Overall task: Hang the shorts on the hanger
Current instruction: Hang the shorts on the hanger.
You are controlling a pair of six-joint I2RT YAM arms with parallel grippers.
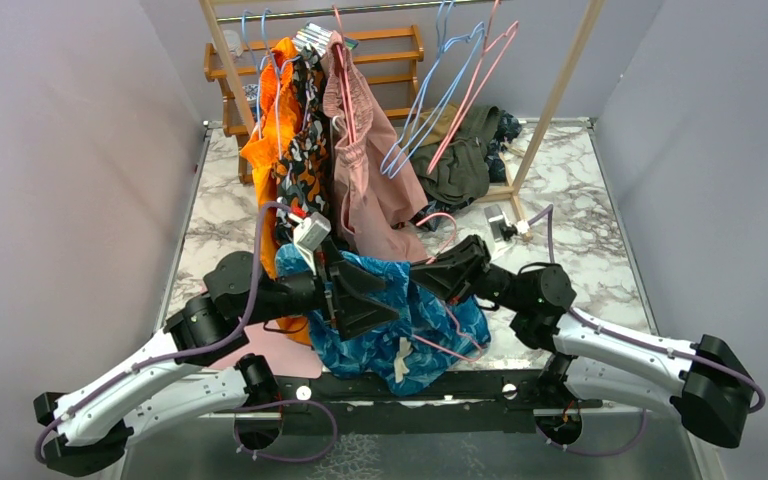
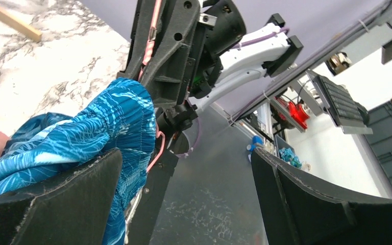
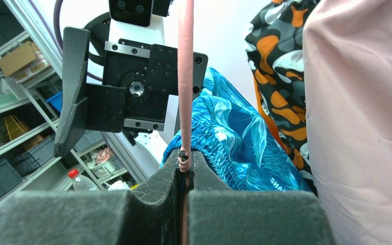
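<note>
Right pincer (image 3: 185, 166) clamped on hanger (image 3: 185, 76) wire; left pincer (image 1: 364, 296) spread wide, gripping nothing, one finger (image 2: 56, 204) touching shorts (image 1: 430, 325); shorts bunched betw. both pincers, approx. mid near edge of table (image 1: 590, 220); hanger wire runs against fabric; pink shorts (image 1: 380, 200) hang on rack twd. far edge.
</note>
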